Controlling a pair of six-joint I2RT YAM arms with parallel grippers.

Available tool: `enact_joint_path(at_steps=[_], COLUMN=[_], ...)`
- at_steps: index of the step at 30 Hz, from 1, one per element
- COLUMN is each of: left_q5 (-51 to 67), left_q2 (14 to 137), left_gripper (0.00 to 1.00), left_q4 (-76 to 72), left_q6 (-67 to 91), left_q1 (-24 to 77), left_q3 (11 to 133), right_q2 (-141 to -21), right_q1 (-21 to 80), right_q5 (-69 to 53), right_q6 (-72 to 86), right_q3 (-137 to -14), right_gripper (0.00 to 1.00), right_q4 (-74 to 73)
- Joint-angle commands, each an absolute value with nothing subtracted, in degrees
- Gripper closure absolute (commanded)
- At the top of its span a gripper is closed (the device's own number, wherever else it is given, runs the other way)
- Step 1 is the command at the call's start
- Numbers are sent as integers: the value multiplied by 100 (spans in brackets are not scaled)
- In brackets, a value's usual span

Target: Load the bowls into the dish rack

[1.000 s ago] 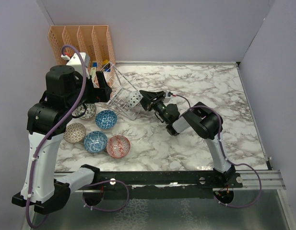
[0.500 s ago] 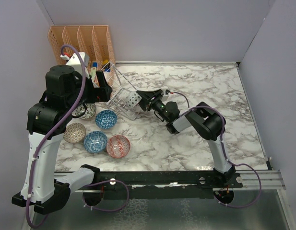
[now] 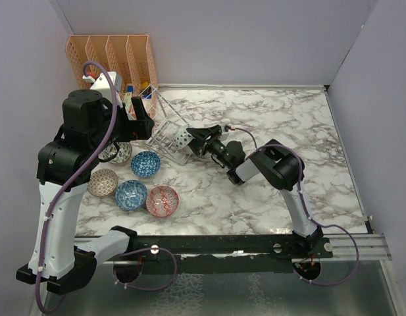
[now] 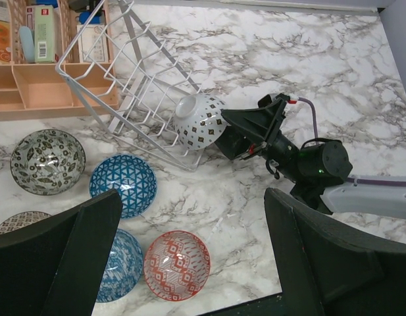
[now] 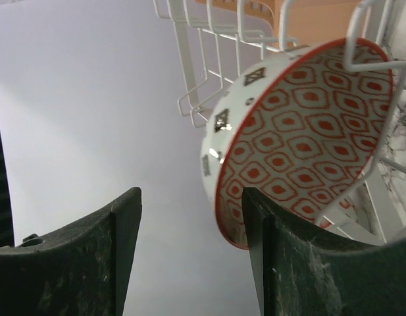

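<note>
The wire dish rack (image 3: 164, 128) lies tilted at the back left; it also shows in the left wrist view (image 4: 133, 85). A white bowl with dark diamonds (image 3: 183, 137) rests on its side in the rack, its red-patterned inside (image 5: 308, 125) facing my right gripper (image 3: 195, 139). That gripper (image 5: 189, 194) is open, one finger (image 5: 281, 263) just beside the bowl's rim. Several bowls sit on the table: grey (image 4: 47, 160), blue (image 4: 122, 185), another blue (image 4: 124, 263), red (image 4: 177, 264), tan (image 3: 102, 182). My left gripper (image 4: 193, 194) hangs open and empty high above them.
An orange plastic organiser (image 3: 114, 56) with tall dividers stands against the back wall behind the rack, holding small boxes (image 4: 41, 33). The marble table (image 3: 288, 131) stretches to the right. Walls close in on the left, back and right.
My right gripper has slid left, closer to the rack and the white bowl. The left arm has not moved.
</note>
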State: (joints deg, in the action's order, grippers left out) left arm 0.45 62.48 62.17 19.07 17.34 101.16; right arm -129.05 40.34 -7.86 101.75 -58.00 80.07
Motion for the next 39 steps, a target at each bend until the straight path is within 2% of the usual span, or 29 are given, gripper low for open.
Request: enact_joint_path(at_steps=[1,14,20,28,32,36,39], left_q5=[0,-65,-70,-140,-135,-174,-234], left_q2=[6242,6240,6249,6241,6220,6153,6080], left_gripper=[7,7,7,5,3,1,1], left_q4=[6126,6153,6152,6194,6191,6178,6154], left_q6=[2003,2055,2043,2010,1993,1944,1895], left_q1=[1743,1748,1743,1741,1743,1745,1742], left_q3=[10183,10221,10239,10265,10270,10272,10309], right_q2=[-13136,-12708,-12587,-11590,-10720,-9723,-9174], right_q1=[4025,3984,3947,3903,3894,3902,3909], right_q5=[-1081,-1039,-1091,-859,-1001,-1070,-1105], right_q6=[10332,10207,10130,9559,8820,7609,6519], right_q3=[-5916,-5374,-5212,-4428,-4242,-4432,-4831], right_gripper=[38,37,33,31,23,13,12], right_q4=[8390,7779,7652,6844,5683,3746,2042])
